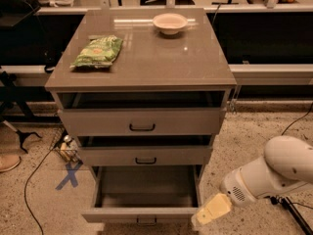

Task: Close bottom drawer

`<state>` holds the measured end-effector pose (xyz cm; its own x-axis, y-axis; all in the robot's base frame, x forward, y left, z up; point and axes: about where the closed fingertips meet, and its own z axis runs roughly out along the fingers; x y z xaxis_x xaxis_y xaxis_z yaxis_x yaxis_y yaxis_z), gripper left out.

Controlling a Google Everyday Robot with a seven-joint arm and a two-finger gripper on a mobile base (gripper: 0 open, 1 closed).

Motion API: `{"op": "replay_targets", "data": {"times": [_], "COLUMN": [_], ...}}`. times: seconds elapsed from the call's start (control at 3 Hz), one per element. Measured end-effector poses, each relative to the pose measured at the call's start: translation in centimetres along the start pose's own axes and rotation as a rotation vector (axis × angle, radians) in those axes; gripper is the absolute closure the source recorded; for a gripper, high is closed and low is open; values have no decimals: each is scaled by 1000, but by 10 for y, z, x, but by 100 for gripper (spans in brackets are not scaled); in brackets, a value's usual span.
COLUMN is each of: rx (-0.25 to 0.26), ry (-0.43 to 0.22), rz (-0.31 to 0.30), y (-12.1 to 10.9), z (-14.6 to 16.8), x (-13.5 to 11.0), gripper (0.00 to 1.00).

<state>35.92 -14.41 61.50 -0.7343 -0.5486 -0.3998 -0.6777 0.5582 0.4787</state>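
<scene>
The bottom drawer (142, 213) is the lowest of three grey-beige drawers and stands pulled far out, its deep grey box empty. Its shallow front panel with a small dark handle sits at the picture's lower edge. The middle drawer (145, 155) and the top drawer (142, 122) above it are each slightly ajar. My gripper (211, 210), with cream-coloured fingers on a white arm (274, 170), is low at the right, right next to the bottom drawer's front right corner.
A green snack bag (98, 51) and a white bowl (169, 22) rest on the cabinet top (146, 67). Cables (34, 180) and a blue X mark (68, 175) lie on the speckled floor at left. A black stand leg (293, 214) is at right.
</scene>
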Motion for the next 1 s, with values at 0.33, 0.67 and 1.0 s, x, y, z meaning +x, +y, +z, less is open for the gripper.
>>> {"op": "replay_targets", "data": {"times": [0.33, 0.67, 1.0], "rx": [-22, -55, -100], "ry": [-33, -46, -60], "rz": [98, 176, 251], "y": [-42, -77, -104], "z": [55, 110, 163], "x": [21, 41, 63], "gripper": [0, 0, 0]}}
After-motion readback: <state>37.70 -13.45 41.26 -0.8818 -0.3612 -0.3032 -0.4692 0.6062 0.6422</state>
